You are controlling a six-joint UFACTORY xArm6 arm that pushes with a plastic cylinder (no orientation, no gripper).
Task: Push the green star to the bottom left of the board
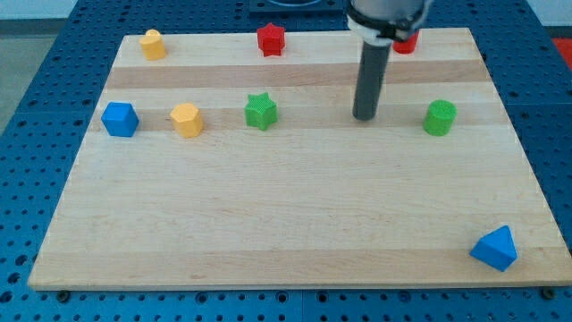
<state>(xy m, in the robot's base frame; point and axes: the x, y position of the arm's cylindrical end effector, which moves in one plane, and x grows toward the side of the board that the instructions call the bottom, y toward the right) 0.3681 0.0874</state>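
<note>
The green star (261, 111) lies on the wooden board (286, 215), left of centre in the upper half. My tip (364, 116) rests on the board to the star's right, well apart from it, at about the same height in the view. A green cylinder-like block (439, 117) sits to the tip's right.
A yellow hexagonal block (187, 119) and a blue block (120, 119) lie left of the star. A yellow block (153, 44) is at the top left, a red star (271, 39) at the top centre, a red block (407, 42) partly behind the arm, a blue triangular block (496, 248) at the bottom right.
</note>
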